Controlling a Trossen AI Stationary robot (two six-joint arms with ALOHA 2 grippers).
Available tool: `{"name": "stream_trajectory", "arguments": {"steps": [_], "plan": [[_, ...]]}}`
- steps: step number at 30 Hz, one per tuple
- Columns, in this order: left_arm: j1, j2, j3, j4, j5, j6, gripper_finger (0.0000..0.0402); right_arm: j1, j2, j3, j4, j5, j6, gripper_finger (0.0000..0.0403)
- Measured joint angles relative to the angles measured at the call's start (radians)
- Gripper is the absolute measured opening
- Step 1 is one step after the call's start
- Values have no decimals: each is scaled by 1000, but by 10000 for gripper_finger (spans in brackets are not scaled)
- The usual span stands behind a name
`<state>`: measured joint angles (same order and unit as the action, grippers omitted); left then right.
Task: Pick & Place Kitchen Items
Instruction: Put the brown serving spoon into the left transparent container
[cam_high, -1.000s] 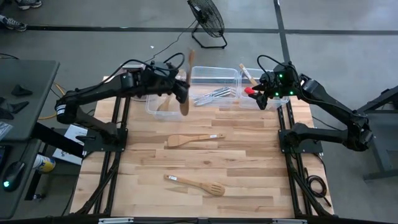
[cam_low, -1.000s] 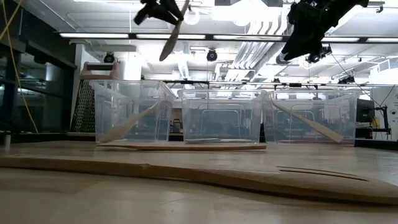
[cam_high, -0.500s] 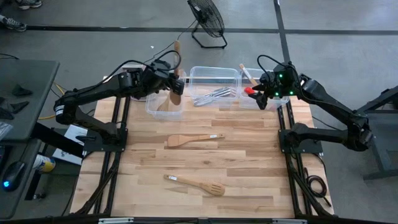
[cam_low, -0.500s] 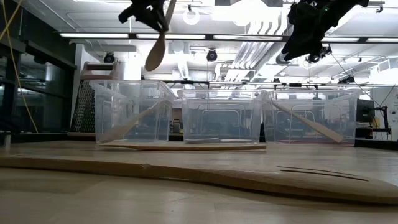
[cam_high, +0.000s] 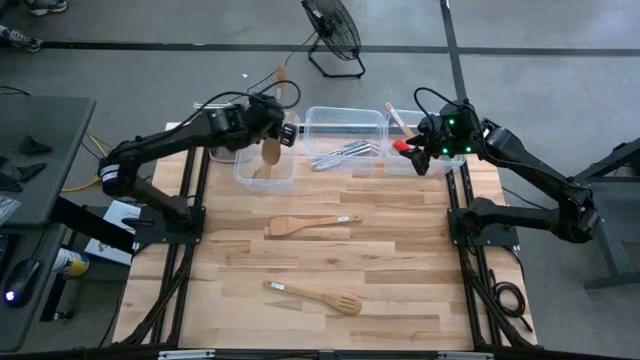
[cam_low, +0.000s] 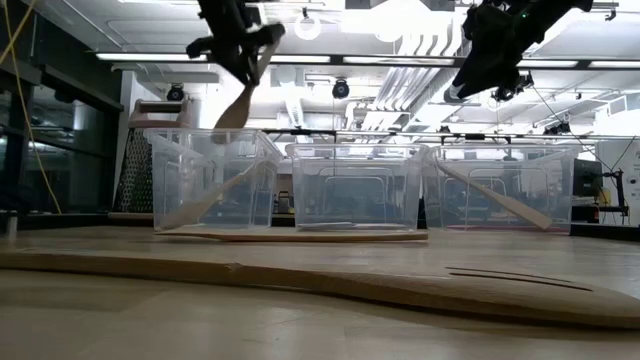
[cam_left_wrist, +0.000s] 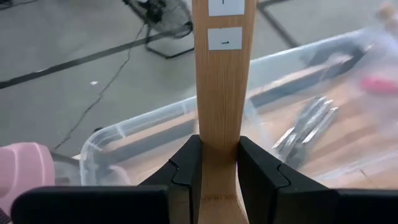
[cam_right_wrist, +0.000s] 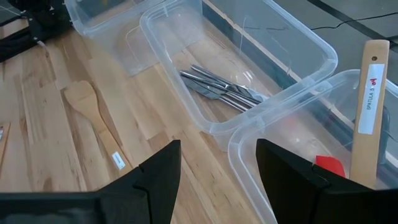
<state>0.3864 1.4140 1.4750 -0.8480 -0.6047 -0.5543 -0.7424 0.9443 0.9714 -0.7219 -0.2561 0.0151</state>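
Note:
My left gripper (cam_high: 272, 128) is shut on a light wooden spoon (cam_high: 275, 110) above the left clear tub (cam_high: 262, 172). The spoon's bowl (cam_low: 232, 110) hangs just over the tub's rim. Another wooden utensil (cam_low: 205, 200) leans inside that tub. The middle tub (cam_high: 345, 122) holds metal cutlery (cam_high: 340, 155). The right tub (cam_high: 430, 160) holds a red spatula (cam_high: 403, 145) and a leaning wooden spatula (cam_right_wrist: 370, 99). My right gripper (cam_right_wrist: 217, 180) stands open above the right tub's near corner. A wooden spatula (cam_high: 310, 224) and a slotted spatula (cam_high: 315, 296) lie flat on the table. My left gripper pinches the spoon's handle (cam_left_wrist: 221, 146) between its two fingers (cam_left_wrist: 186, 168), on the stretch nearer the bowl. The fingers slant down toward the far side and lie across the handle. The spoon is lifted clear and tilted, bowl down, labelled handle end (cam_high: 281, 72) up and far.
A box grater (cam_low: 135, 170) stands beside the left tub at the table's far left. A floor fan (cam_high: 333, 30) stands beyond the far edge. Bare table lies around the two spatulas, near the front edge.
My left gripper has gone toward the table's left edge and down over the left tub, tipping downward as it went. The spoon has swung with it, its bowl now lower, just above the tub's rim.

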Motion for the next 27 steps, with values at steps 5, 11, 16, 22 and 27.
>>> {"name": "stream_trajectory", "arguments": {"steps": [5,11,16,22,27], "plan": [[4,49,0,-33,-14,1,74,0,0,0,0,18,8,200],[7,116,0,-97,-16,8,74,0,1,0,0,21,15,200],[7,172,0,-121,-17,5,74,0,1,0,0,21,19,200],[7,224,0,-147,-10,-7,74,0,1,0,-1,21,19,200],[9,243,0,-154,-7,-27,90,0,1,0,-7,19,19,200]]}}
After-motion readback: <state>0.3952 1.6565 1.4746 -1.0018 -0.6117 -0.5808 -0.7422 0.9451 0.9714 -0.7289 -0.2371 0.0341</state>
